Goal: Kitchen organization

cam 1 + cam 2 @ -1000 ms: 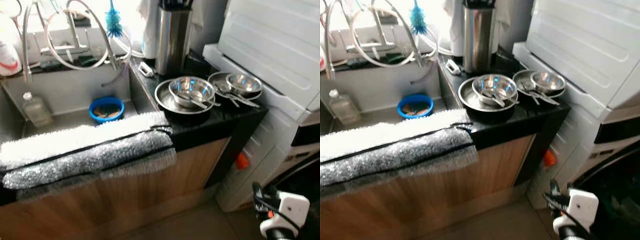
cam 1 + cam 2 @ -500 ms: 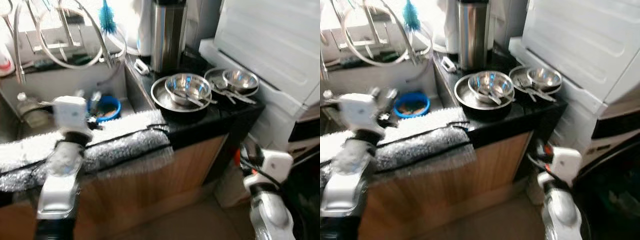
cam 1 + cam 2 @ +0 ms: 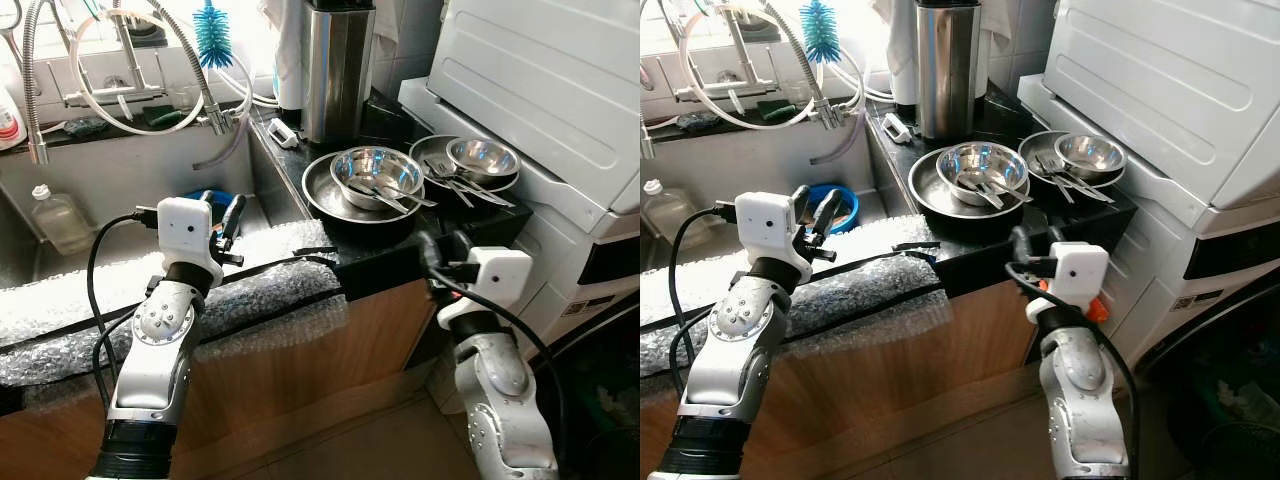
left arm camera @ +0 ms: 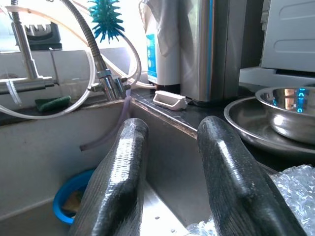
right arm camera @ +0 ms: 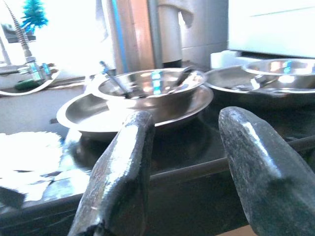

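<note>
Your left gripper point(image 3: 221, 214) is raised over the near edge of the sink point(image 3: 120, 180), just above the bubble-wrap strip point(image 3: 250, 290) that covers the counter's front lip; its two fingers stand apart with nothing between them. Past them, down in the sink, sits a blue bowl point(image 4: 69, 194), and on the far left a clear plastic bottle point(image 3: 58, 217) stands against the sink wall.

Your right gripper point(image 3: 1032, 240) is up at the near edge of the black counter point(image 3: 400, 262), right of the bubble wrap, fingers apart and empty, pointing at the steel dishes. Just beyond it a large steel plate point(image 3: 322, 196) carries a steel bowl point(image 3: 375, 172) with what look like a couple of utensils in it, though the glare makes them hard to tell. To the right, touching or nearly touching the first plate, a second plate point(image 3: 432, 156) holds a smaller bowl point(image 3: 482, 156) and some cutlery point(image 3: 462, 188).

Farther back stands a tall steel canister point(image 3: 337, 72), with a small white object point(image 4: 169, 100) lying on the counter to its left. A teal bottle brush point(image 3: 213, 33) hangs by the tap hoses point(image 3: 190, 75). A white appliance point(image 3: 545, 90) borders the counter on the right.
</note>
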Robot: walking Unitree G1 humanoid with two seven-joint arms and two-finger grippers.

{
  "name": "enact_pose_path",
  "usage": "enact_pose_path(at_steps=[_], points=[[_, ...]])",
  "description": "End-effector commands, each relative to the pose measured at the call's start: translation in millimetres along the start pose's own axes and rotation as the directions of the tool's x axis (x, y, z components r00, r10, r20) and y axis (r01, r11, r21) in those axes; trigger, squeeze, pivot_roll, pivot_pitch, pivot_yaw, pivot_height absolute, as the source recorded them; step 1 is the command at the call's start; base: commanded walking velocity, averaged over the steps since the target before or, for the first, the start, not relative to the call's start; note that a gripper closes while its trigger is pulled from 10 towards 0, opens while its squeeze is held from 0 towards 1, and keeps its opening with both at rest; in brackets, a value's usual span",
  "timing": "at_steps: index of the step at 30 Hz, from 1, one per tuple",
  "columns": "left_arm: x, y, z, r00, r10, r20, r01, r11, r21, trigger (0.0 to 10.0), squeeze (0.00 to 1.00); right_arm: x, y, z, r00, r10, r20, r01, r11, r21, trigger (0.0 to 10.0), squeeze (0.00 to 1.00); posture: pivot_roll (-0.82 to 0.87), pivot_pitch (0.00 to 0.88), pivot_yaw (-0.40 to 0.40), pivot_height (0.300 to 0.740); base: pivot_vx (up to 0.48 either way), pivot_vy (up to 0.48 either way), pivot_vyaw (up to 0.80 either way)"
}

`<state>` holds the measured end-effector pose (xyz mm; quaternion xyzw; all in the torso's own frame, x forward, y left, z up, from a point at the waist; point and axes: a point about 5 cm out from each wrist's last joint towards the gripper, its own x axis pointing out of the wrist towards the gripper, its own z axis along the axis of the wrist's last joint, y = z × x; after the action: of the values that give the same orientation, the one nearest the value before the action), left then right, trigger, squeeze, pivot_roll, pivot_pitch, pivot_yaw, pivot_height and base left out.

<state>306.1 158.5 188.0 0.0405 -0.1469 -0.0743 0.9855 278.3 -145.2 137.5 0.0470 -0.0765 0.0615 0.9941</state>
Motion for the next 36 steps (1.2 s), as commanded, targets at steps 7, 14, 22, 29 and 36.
enact_pose_path(at_steps=[7,14,22,29,36], points=[[-3.0,-6.1,-4.1,1.0,-0.021,-0.006,0.021,1.0,-0.007,10.0,0.0,-8.6,12.0,-24.3,0.989,0.103,-0.108,-0.102,0.995,0.008,10.0,1.0,-0.05,0.0,-0.059,0.727,0.0,0.0,0.0],[-3.1,-12.4,-6.7,1.0,-0.024,-0.002,0.023,1.0,-0.015,10.0,0.0,5.0,9.7,-10.9,0.993,0.106,-0.043,-0.111,0.984,-0.137,10.0,0.0,-0.05,0.0,-0.067,0.727,0.0,0.0,0.0],[-4.2,-16.0,-7.6,1.0,-0.022,0.005,0.022,1.0,-0.019,10.0,0.0,13.6,11.6,5.4,0.984,0.173,0.045,-0.16,0.963,-0.218,10.0,0.0,-0.04,0.0,-0.074,0.727,0.0,0.0,0.0],[-4.9,-17.9,-7.3,1.0,-0.023,0.009,0.024,0.999,-0.025,10.0,0.0,13.6,15.2,-0.8,0.983,0.178,0.033,-0.166,0.96,-0.226,10.0,0.0,-0.04,0.0,-0.071,0.727,0.0,0.0,0.0],[-2.1,-26.7,-5.1,0.999,-0.045,0.018,0.046,0.998,-0.042,10.0,0.0,28.8,8.1,5.9,0.988,0.144,0.06,-0.122,0.952,-0.28,10.0,0.0,-0.04,0.0,-0.069,0.727,0.0,0.0,0.0]])
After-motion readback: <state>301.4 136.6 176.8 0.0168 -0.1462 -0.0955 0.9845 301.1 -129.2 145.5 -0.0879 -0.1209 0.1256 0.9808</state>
